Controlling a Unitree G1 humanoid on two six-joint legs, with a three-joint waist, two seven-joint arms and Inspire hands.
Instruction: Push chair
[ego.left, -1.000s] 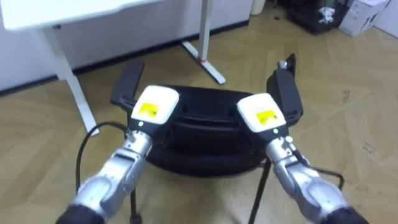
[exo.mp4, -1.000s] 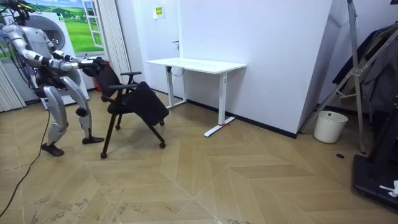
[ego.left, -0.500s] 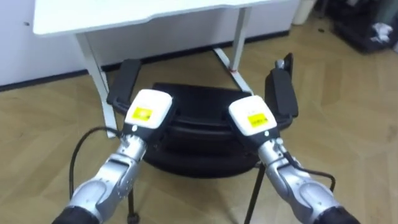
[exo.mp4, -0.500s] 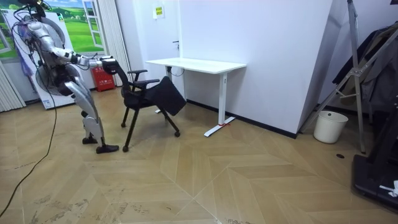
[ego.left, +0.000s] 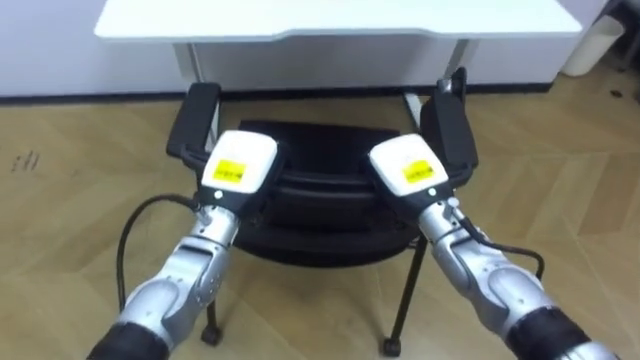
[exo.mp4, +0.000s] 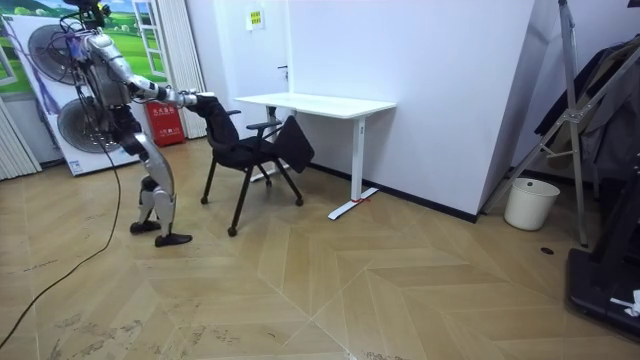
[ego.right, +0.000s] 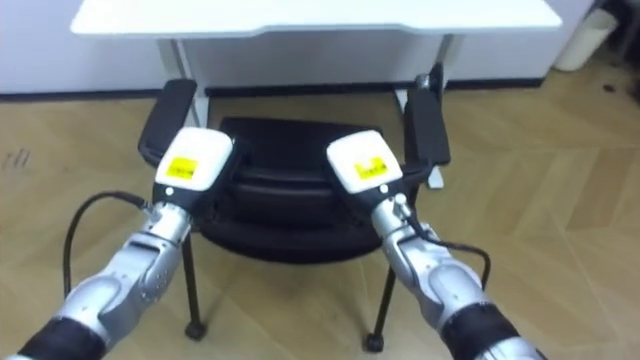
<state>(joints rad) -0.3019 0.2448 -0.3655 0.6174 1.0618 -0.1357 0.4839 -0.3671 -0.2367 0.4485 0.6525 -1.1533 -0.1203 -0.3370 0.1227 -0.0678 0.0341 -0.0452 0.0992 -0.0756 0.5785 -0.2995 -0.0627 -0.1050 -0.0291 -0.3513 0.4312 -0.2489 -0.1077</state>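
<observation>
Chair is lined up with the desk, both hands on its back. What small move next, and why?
Probably a short straight push forward: the left hand and right hand rest on the chair back, and the seat sits between the desk legs, not yet under the top.

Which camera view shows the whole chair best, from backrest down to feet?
The room view: the chair shows side-on, with backrest, seat and all its legs, in front of the white desk. Both eye views look down on its backrest and seat, partly covered by the left hand and right hand, with the legs mostly hidden.
</observation>
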